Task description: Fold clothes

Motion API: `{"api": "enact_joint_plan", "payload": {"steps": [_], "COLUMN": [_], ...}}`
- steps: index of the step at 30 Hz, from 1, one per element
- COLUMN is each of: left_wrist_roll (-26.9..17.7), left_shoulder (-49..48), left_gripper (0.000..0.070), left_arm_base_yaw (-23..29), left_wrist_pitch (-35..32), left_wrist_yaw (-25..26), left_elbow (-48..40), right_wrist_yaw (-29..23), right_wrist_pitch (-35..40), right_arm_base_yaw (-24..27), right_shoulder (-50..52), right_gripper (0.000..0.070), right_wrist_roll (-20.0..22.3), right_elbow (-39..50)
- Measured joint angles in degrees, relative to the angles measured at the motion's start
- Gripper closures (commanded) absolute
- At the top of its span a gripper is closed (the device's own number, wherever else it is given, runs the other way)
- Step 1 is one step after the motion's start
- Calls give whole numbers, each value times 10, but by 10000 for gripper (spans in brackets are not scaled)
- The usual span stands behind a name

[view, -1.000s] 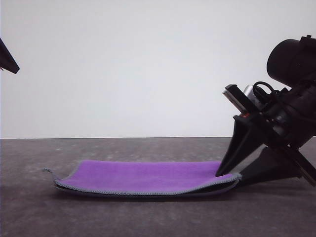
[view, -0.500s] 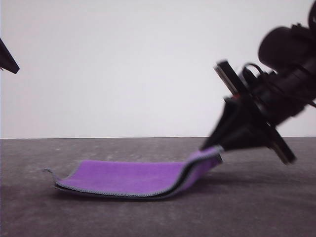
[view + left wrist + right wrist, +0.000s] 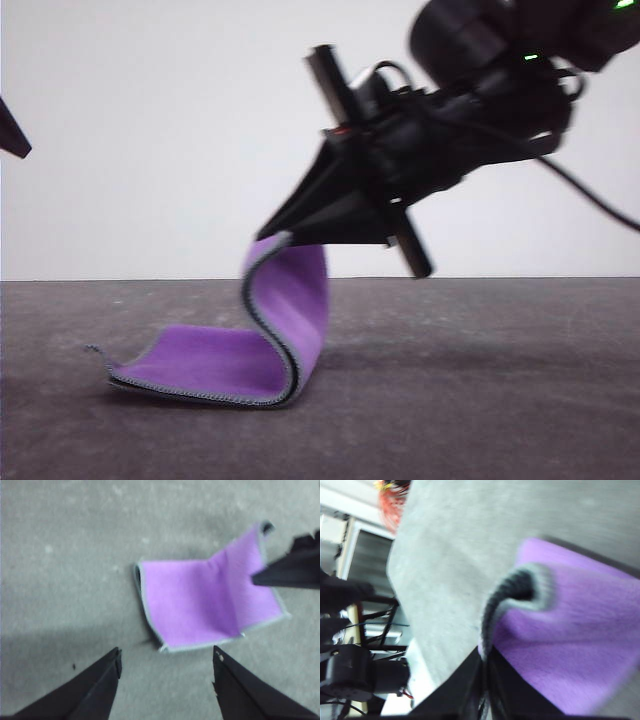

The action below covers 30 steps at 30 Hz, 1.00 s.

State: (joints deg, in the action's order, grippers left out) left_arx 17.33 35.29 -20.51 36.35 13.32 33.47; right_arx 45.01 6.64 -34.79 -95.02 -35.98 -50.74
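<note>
The clothes are one small square cloth (image 3: 285,320), purple face up with a purple underside and grey stitched edge. Its left part lies on the table while its right edge is lifted high and curls over toward the left. My right gripper (image 3: 272,238) is shut on that raised edge; the right wrist view has the fingers (image 3: 485,680) pinching the cloth (image 3: 580,640) edge. My left gripper (image 3: 167,662) hangs open above the table, short of the cloth (image 3: 200,605), with nothing between its fingers. A tip of the left arm (image 3: 12,132) pokes in at the far left of the front view.
The grey table (image 3: 480,400) stretches flat around the cloth, with a plain white wall (image 3: 150,120) behind. In the right wrist view, dark machinery (image 3: 355,670) and an orange object (image 3: 395,497) stand beyond the table edge.
My right gripper has risen and swung left with the cloth's right edge, which went from flat on the table to standing up and curling over. The left arm has stayed still.
</note>
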Motion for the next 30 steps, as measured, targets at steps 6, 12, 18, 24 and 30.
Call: {"api": "enact_joint_plan", "payload": {"steps": [6,12,18,24,30], "left_wrist_roll": [-11,-13,-13,-13,-13], "left_shoulder": [0,0,0,0,0], "left_gripper": [346,347,347,347,347], "left_arm_base_yaw": [0,0,0,0,0], "left_wrist_pitch": [16,16,16,16,16], "left_wrist_yaw": [0,0,0,0,0], "left_elbow": [0,0,0,0,0], "right_wrist_yaw": [0,-1,-18,-16,-11], "right_wrist_pitch": [0,1,2,4,-41], "right_arm_base_yaw": [-37,-60,-70,-69,-63], "right_shoulder": [-74,-129,-170,-171,-104], "right_gripper": [697,697,553,358,359], "right_wrist_roll": [-6,-8,-9,-9,30], "right_elbow": [-60,-114,-130,-130,-130]}}
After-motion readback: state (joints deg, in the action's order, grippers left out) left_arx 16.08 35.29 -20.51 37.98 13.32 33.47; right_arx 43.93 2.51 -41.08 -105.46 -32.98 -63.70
